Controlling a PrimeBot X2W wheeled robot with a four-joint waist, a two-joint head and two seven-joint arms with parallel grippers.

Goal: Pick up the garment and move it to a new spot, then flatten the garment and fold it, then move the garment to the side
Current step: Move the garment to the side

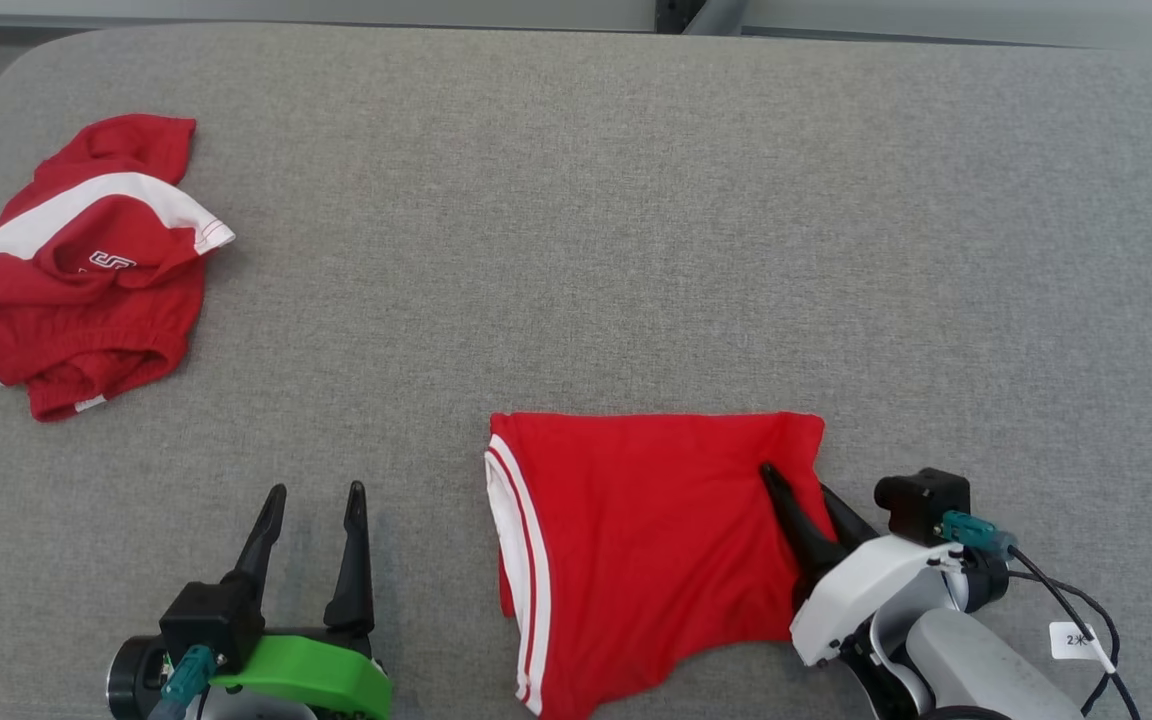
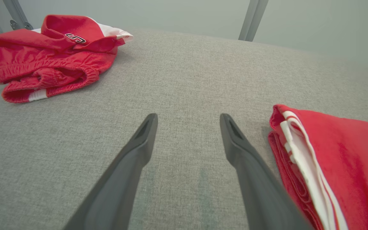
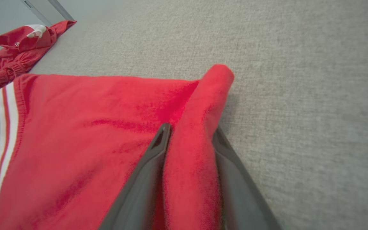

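Grey woven cloth covers the table (image 1: 636,200), and near its front edge, a little to the robot's right of centre, lies the folded red garment (image 1: 656,540), a flat rectangle with white stripes running down its left side. The right gripper (image 1: 796,480) sits at the garment's right edge. Its two dark fingers are drawn in on either side of a raised ridge of red cloth and pinch it between them. The left gripper (image 1: 318,488) hangs low over bare table just left of the striped edge without touching it, its jaws spread wide and holding nothing. Near the table's back left corner a second red garment (image 1: 86,260) with a white band lies crumpled in a heap, well apart from both grippers.
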